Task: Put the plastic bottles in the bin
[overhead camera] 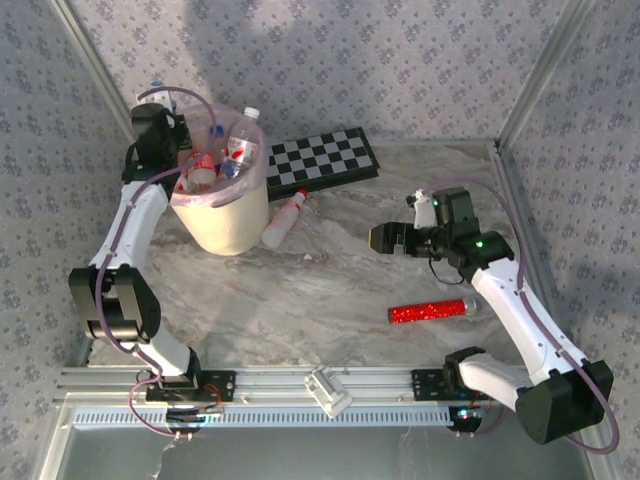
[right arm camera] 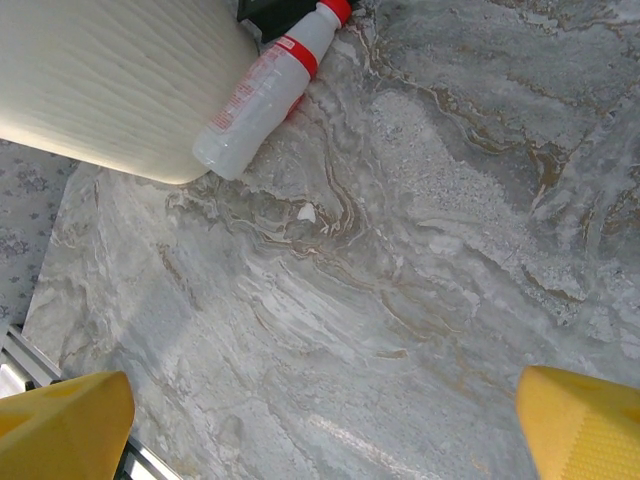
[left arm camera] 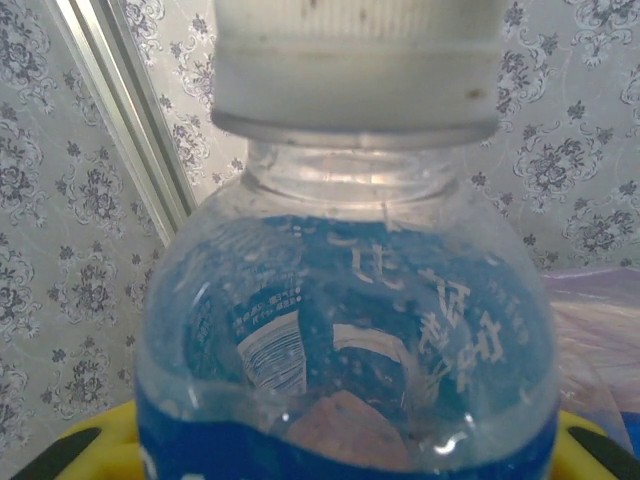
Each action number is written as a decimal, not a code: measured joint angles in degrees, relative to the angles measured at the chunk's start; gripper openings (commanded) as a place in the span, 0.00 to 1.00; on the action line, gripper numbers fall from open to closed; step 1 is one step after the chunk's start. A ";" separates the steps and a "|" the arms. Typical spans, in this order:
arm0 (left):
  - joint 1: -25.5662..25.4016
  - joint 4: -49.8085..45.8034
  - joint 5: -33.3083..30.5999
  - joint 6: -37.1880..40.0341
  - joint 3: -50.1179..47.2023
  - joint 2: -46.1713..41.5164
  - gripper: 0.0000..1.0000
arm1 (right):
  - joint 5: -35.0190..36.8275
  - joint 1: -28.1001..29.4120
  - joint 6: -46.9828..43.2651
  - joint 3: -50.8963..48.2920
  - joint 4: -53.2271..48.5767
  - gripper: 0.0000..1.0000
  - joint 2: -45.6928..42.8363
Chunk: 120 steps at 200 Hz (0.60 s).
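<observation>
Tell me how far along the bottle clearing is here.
Done: several clear plastic bottles sit in the round cream pink-lined bin. In hand: left gripper grips a blue-labelled white-capped bottle beside it. Left: one red-capped clear bottle lying on the table against the bin; right gripper open.

I see a table (overhead camera: 330,290) with a grey-and-tan marble-look top, boxed in by walls (overhead camera: 350,60) papered pale grey with a repeating floral motif. Silver metal posts (left arm camera: 130,120) run up the corners where the walls meet. A ribbed metal rail (overhead camera: 270,385) crosses the table's near edge. Soft light leaves broad, faint shadows on the back wall.
</observation>
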 measured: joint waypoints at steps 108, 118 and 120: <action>0.20 -0.85 6.69 -0.33 -2.91 -0.87 0.13 | 0.02 0.44 -0.02 -0.20 0.15 1.00 0.96; 0.17 -2.95 7.32 -0.13 -1.84 -0.87 0.25 | 0.02 0.55 -0.02 -0.20 0.15 1.00 1.29; 0.17 -3.52 7.37 -0.02 -1.53 -0.87 0.27 | 0.02 0.57 0.00 -0.20 0.15 1.00 1.31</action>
